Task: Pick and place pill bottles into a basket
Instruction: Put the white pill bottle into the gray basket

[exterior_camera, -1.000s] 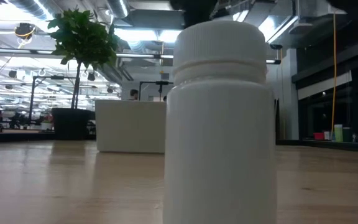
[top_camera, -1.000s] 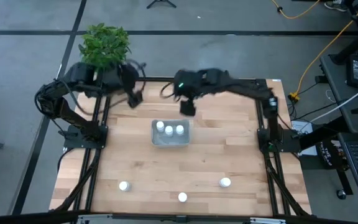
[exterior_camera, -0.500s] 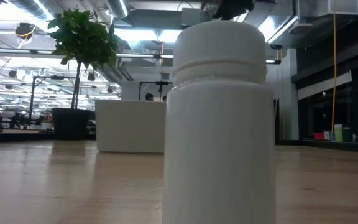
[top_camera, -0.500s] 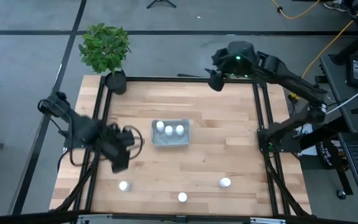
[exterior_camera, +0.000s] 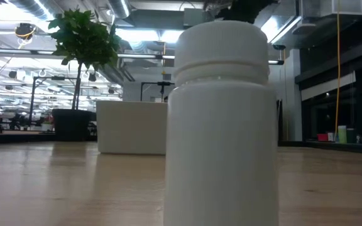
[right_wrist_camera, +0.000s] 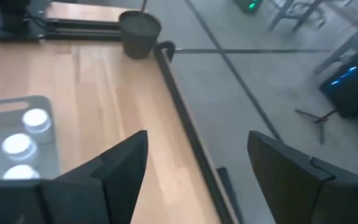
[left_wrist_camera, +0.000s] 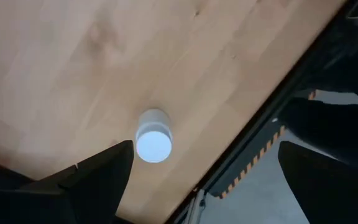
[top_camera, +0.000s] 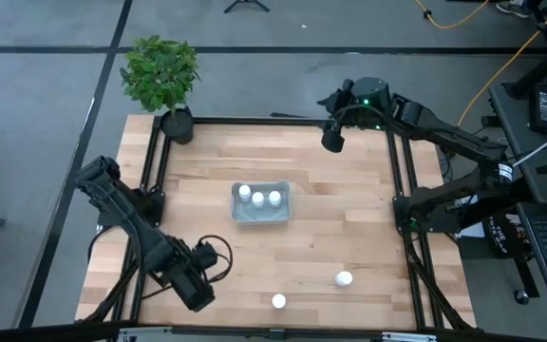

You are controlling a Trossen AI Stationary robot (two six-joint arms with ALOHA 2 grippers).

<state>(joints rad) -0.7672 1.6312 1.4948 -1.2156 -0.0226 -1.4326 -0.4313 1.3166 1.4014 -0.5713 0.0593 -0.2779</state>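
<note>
High view: basket [top_camera: 261,217], a shallow pale blue-grey tray, sits mid-table with three white pill bottles [top_camera: 259,198] in a row inside. Two more bottles stand loose near the front edge, one [top_camera: 278,301] centre, one [top_camera: 344,279] to its right. Left gripper [top_camera: 198,291] is over the front-left corner and covers the wood there. Right gripper [top_camera: 331,141] hangs at the back edge, right of centre. Potted plant [top_camera: 162,74] at back-left corner.

Low view: one bottle [exterior_camera: 222,122] fills the frame up close: white ribbed cap, groove under it, plain white body, upright on the wood. Basket [exterior_camera: 132,127] shows behind as a pale block.

Left wrist view: shows what the high view hides, a sixth bottle [left_wrist_camera: 153,135] upright near the table's edge, between wide-spread fingers [left_wrist_camera: 98,180], not touched.

Right wrist view: fingers [right_wrist_camera: 117,168] wide apart, holding nothing; basket [right_wrist_camera: 17,134] with bottles at the frame edge, plant pot [right_wrist_camera: 140,26] at the table corner.
</note>
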